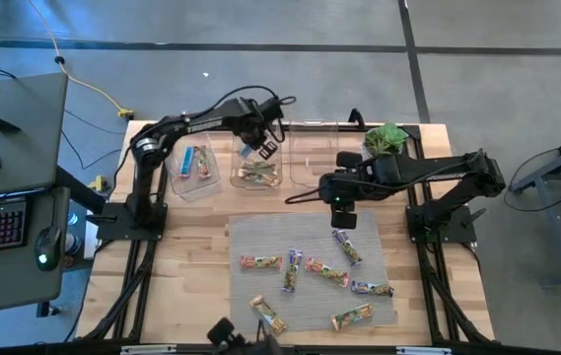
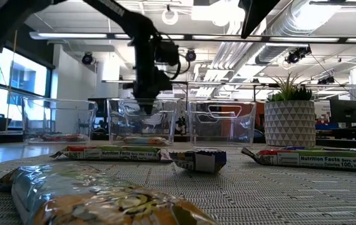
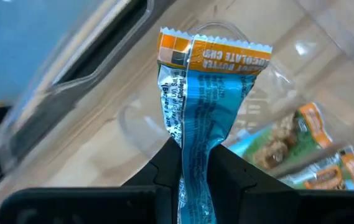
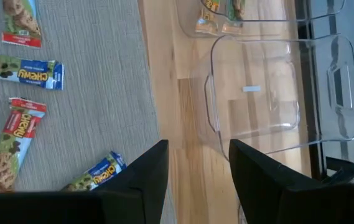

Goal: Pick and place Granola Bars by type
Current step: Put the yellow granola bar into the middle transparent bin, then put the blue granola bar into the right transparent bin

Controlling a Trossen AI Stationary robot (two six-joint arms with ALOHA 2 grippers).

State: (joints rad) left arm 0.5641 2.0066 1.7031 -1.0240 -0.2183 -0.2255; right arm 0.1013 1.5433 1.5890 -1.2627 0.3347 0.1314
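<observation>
A light wooden table fills the middle of the high view, with a grey woven mat spread over its lower centre and three clear plastic bins in a row along its upper part. Scattered on the mat are the loose shiny-wrapped granola bars, in red, green-orange and purple wrappers, all well apart from both grippers. The left clear bin holds a blue bar and a red one, the middle clear bin holds green-orange bars, and the right clear bin sits just above the right arm. A green plant in a white patterned pot stands at the table's upper right. The left gripper hangs over the middle bin, above centre in the high view; in the left wrist view its dark fingers are pressed onto a blue-and-orange wrapped granola bar, which sticks up from between them over the bin and its green-orange bars. The right gripper hovers at the mat's upper edge, right of centre, just below the right bin, its fingers spread apart and holding nothing, with the nearest purple bar just below it.
</observation>
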